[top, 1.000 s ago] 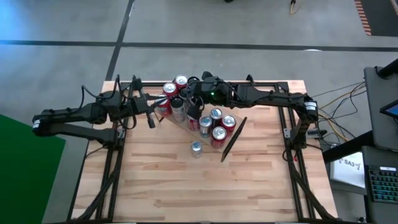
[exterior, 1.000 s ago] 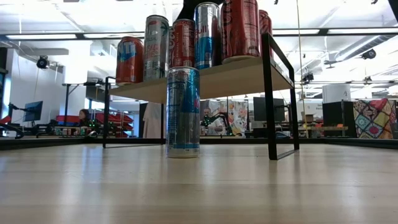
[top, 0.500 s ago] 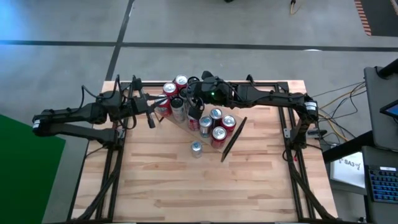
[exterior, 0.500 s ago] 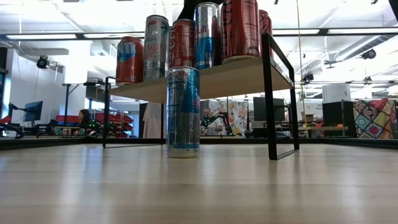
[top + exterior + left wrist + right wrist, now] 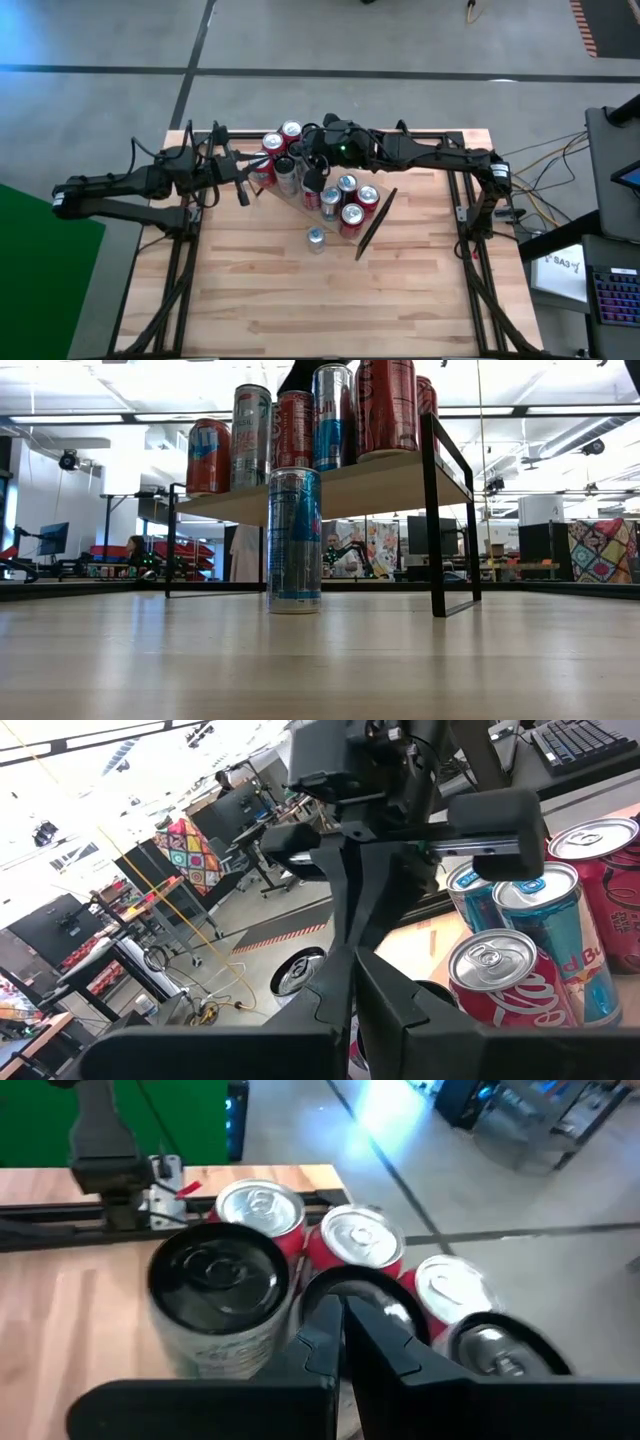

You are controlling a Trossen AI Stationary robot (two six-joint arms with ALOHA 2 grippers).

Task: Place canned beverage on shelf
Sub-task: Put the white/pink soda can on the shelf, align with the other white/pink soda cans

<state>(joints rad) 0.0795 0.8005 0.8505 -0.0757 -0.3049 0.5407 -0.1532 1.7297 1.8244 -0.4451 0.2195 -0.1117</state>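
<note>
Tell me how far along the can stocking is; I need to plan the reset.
Done: several cans already stand on the shelf. In hand: nothing; the right gripper is shut and empty above the shelved cans, and the left gripper is shut beside the shelf. Left: one blue-and-silver can stands on the table.

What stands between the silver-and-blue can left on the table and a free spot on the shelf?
The can stands alone before the shelf. Cans already crowd the near part of the plank, and the shut right gripper hangs above them.
</note>
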